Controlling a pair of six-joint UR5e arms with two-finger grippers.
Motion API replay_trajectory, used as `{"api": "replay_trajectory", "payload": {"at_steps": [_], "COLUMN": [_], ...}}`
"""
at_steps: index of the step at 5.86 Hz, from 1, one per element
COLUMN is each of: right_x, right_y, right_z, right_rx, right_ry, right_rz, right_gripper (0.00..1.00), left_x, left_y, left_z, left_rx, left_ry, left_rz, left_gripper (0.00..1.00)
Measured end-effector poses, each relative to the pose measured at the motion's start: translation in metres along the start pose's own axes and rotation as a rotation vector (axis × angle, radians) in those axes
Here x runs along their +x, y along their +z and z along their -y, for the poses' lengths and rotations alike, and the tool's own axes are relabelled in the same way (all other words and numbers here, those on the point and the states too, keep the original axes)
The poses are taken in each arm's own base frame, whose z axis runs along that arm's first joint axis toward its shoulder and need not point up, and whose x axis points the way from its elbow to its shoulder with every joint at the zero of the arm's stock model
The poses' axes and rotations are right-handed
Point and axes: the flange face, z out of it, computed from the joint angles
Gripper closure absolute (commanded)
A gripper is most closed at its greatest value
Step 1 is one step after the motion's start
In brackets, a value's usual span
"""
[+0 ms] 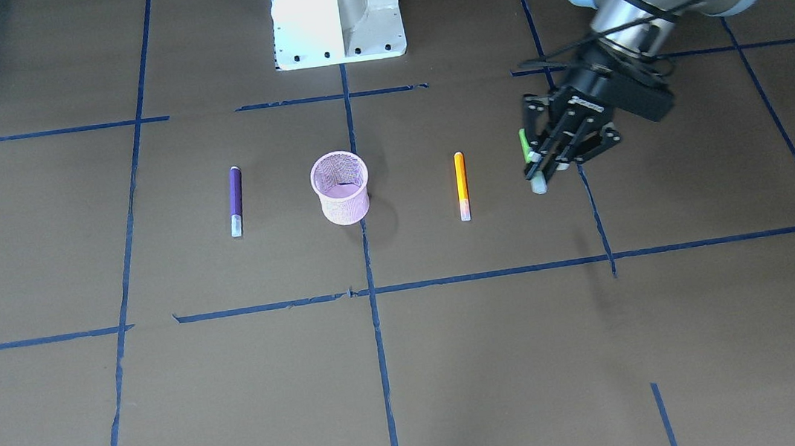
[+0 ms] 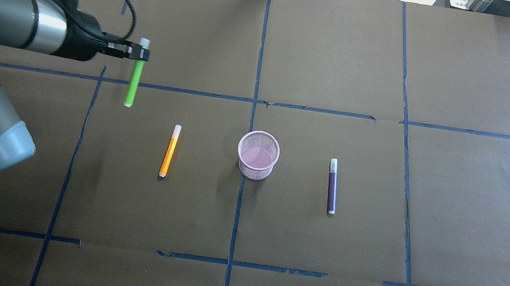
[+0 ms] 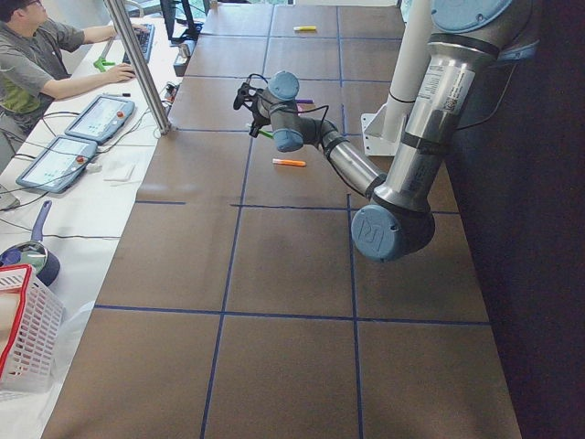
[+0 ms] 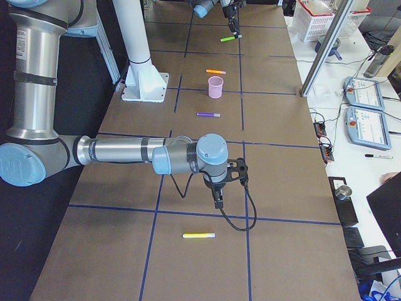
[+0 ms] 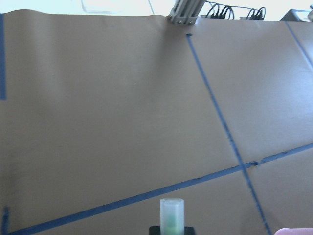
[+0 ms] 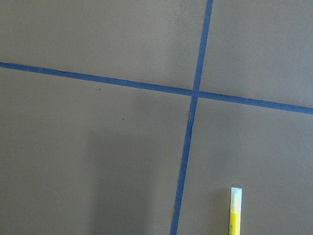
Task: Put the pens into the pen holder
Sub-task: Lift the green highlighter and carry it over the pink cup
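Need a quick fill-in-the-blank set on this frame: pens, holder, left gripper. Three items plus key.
1. The left gripper is shut on a slim marker-like pen whose body is bright ____.
2. The small round pink wire-mesh pen holder stands upright between the slim orange pen and a slim capped pen whose body is ____.
3. In the right wrist view, a lone pen lying on the brown paper table cover is ____.

Missing words: green; purple; yellow.
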Motion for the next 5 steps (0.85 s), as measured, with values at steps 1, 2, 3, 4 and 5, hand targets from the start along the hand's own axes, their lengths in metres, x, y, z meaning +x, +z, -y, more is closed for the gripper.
{"api": "replay_trajectory", "payload": {"at_steps": [1,2,3,4,5], "right_x": [0.000,0.000,0.000,0.001,0.003], "right_y": [0.000,0.000,0.000,0.001,0.002], "right_z": [0.000,0.000,0.000,0.000,-0.001], "right_rx": [0.000,0.000,0.000,-0.001,-0.004], "right_ry": [0.000,0.000,0.000,0.001,0.004], "right_rz": [0.000,0.000,0.000,0.000,0.000], "right_gripper": [0.00,0.00,0.00,0.00,0.00], "left_x": [0.056,0.099,0.134,0.166,0.184], "left_y": [0.020,0.035,0.050,0.068,0.092], "left_z": [-0.024,-0.044,-0.062,-0.075,-0.082], "left_rx": [0.072,0.150,0.224,0.295,0.344], "left_ry": [-0.020,-0.059,-0.095,-0.117,-0.120], "left_rz": [-0.022,-0.025,-0.018,-0.001,0.037], "left_gripper": [1.00,1.00,1.00,1.00,1.00]}}
